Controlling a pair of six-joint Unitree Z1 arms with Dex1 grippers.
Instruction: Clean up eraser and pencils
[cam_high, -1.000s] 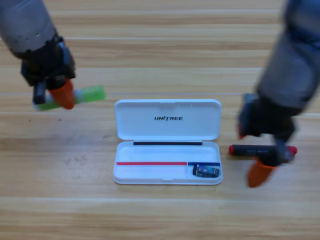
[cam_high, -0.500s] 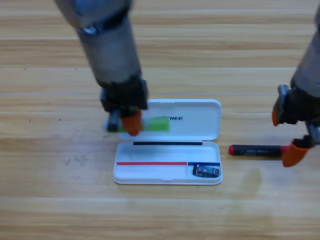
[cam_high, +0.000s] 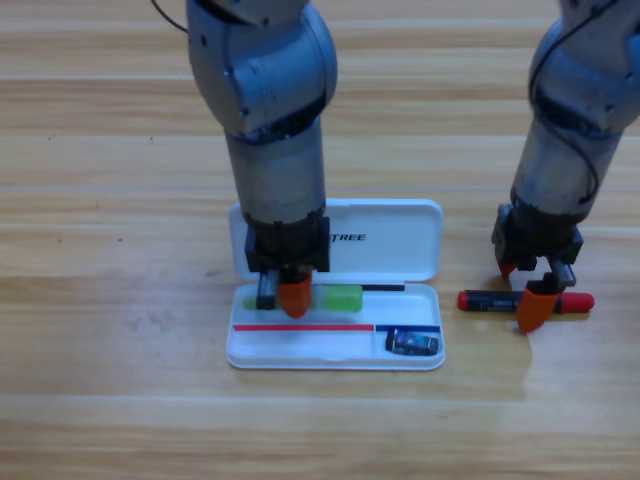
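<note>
A white case lies open mid-table, with its lid (cam_high: 400, 235) up and its tray (cam_high: 300, 345) toward me. My left gripper (cam_high: 284, 297) points down over the tray's back left and is shut on a green stick (cam_high: 340, 298), which lies level along the tray's back edge. A small dark eraser (cam_high: 412, 342) sits in the tray's right compartment. On the table right of the case lies a black pencil (cam_high: 495, 300) with red ends. My right gripper (cam_high: 520, 288) stands over its right half, open, with one orange jaw behind the pencil and one in front.
The left arm's grey forearm (cam_high: 275, 150) rises over the lid's left part and hides it. The right arm (cam_high: 570, 120) comes down from the upper right corner. Bare wooden table (cam_high: 120, 380) surrounds the case.
My left gripper has carried the green stick from over the lid down to the tray. My right gripper has moved left from the pencil's right end to straddle it.
</note>
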